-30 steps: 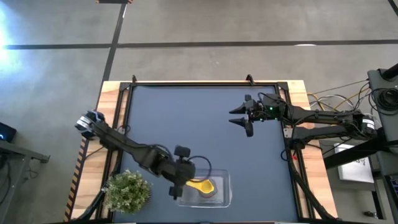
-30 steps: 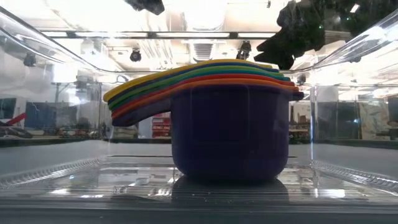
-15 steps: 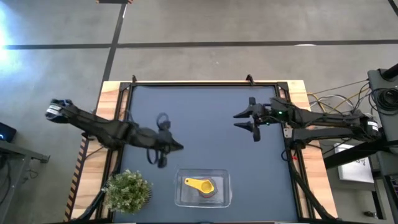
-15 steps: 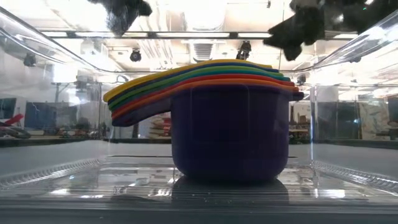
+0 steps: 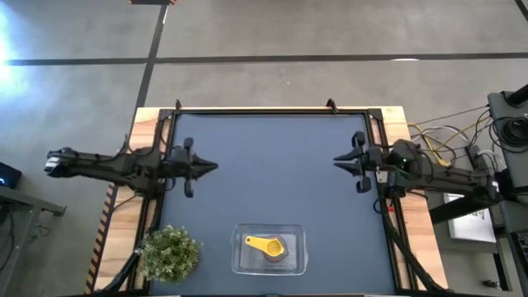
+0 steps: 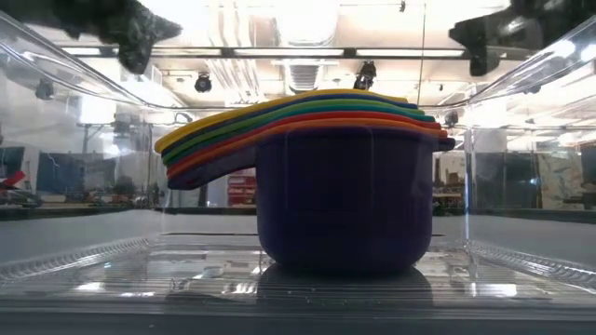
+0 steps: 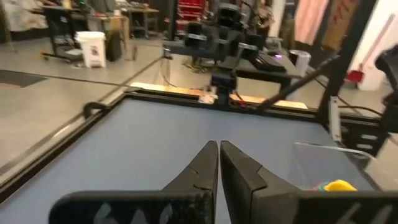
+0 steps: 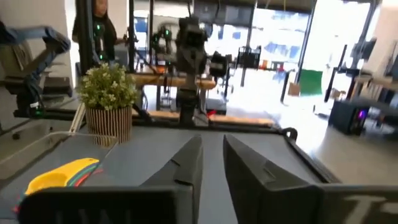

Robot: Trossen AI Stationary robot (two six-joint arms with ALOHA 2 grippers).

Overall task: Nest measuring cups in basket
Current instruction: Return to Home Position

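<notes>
1. The left gripper (image 5: 200, 167) has pulled away from the basket (image 5: 299, 262). A second ago it hung over the basket's left end; now it sits at the left side of the table (image 5: 272, 140), pointing inward. Its fingers are pressed almost together and hold nothing.
2. The right gripper (image 5: 337, 161) has also drawn back, from the far-right middle of the table towards the right edge. Its fingers stand a narrow gap apart, empty.
3. The stack of measuring cups (image 5: 266, 246) has not shifted through any of this. It sits inside the clear basket at the near edge of the table, just right of the potted plant (image 5: 169, 252).
4. The low view shows the purple cup (image 6: 345, 195) outermost, standing flat on the basket floor. The other cups are nested in it, and their handles fan out to one side with the yellow handle (image 6: 200, 128) on top.
5. With both arms clear and the stack untouched, the nesting looks complete. What seems left is only for the arms to settle at rest.
</notes>
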